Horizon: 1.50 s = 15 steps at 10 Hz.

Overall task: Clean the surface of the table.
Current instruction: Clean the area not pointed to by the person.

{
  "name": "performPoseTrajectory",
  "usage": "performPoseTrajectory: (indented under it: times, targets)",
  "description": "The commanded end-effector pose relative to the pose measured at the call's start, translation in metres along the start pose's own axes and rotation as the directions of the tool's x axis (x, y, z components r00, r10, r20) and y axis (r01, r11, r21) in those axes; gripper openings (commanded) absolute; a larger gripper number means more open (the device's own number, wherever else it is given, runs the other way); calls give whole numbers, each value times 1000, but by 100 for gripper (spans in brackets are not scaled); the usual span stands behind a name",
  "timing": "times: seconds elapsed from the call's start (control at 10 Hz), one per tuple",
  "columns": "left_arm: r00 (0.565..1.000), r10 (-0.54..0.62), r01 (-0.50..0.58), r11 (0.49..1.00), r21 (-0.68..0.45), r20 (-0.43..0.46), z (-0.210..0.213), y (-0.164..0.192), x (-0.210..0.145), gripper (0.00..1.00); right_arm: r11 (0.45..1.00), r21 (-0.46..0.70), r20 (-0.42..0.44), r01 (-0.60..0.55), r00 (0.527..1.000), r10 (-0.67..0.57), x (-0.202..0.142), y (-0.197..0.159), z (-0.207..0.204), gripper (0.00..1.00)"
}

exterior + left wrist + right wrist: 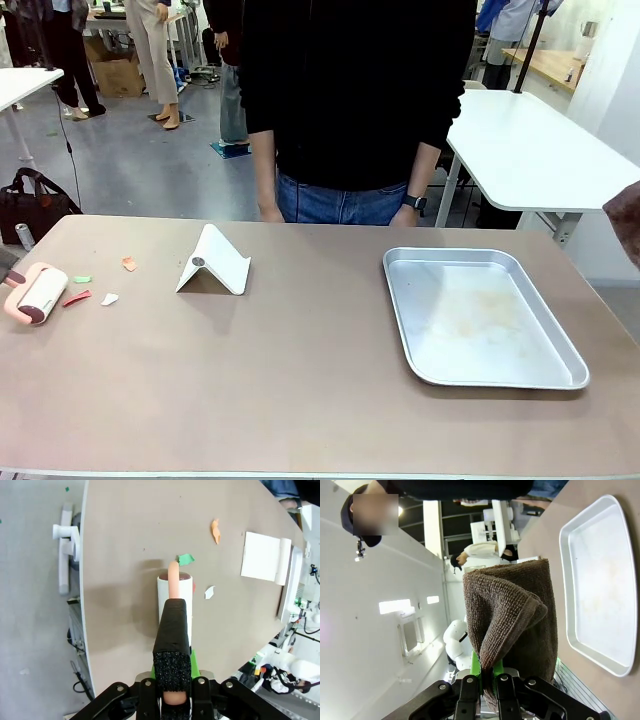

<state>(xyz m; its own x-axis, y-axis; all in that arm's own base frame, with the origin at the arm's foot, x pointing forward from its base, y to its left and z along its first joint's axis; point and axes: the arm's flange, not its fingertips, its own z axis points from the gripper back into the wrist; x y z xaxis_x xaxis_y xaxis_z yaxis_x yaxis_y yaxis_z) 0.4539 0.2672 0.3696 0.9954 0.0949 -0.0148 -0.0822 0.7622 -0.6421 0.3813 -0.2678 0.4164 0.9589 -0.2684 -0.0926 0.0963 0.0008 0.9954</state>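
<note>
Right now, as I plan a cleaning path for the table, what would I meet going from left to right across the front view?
lint roller → white scrap → orange scrap → white folded stand → metal tray → brown cloth at the right edge

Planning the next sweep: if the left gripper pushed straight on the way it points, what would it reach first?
Probably the green scrap, just beyond the lint roller that the left gripper holds; height above the table is unclear.
</note>
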Motion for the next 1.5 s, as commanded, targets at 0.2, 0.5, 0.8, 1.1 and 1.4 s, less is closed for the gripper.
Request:
performPoseTrajectory:
  times: [0.2,0.5,0.8,1.1,1.4]
  targets:
    - [997,0,3,999,32,-72,-19,-24,5,22,1000,0,0,-2,1000,2,0,1,0,10]
    - [996,-5,10,998,63,-84,-29,-32,5,22,1000,0,0,-2,1000,2,0,1,0,10]
    - [993,-9,17,998,67,-118,-45,-44,6,22,1000,0,0,-2,1000,2,0,1,0,10]
    - [984,-41,53,997,63,-171,-66,-62,6,22,1000,0,0,-2,1000,2,0,1,0,10]
    - [978,-59,72,995,61,-203,-82,-76,5,22,1000,0,0,-2,1000,2,0,1,0,10]
